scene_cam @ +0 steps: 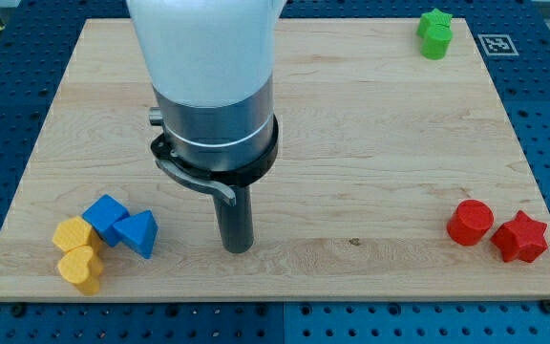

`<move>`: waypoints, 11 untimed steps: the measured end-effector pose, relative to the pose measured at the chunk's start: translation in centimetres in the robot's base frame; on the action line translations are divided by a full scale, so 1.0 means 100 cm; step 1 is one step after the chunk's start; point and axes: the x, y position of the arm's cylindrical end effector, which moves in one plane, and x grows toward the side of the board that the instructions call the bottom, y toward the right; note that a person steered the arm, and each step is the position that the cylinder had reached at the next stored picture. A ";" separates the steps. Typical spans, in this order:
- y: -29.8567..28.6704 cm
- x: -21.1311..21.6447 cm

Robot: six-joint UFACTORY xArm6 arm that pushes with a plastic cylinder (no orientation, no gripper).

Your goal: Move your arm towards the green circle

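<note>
Green, at the view's top right corner of the worktop, sit two blocks, a star and a circle. The tip stands low and left of centre, well apart from them, so nearly the whole approach remains. There is no claw. Bare wood lies between; the edge is close behind the blocks.
</note>
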 end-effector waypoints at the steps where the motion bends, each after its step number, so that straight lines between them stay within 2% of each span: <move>1: 0.000 0.000; 5: 0.000 -0.002; 6: 0.015 -0.029; 7: 0.060 -0.083; 8: 0.128 -0.127; 9: 0.204 -0.153; 11: 0.225 -0.160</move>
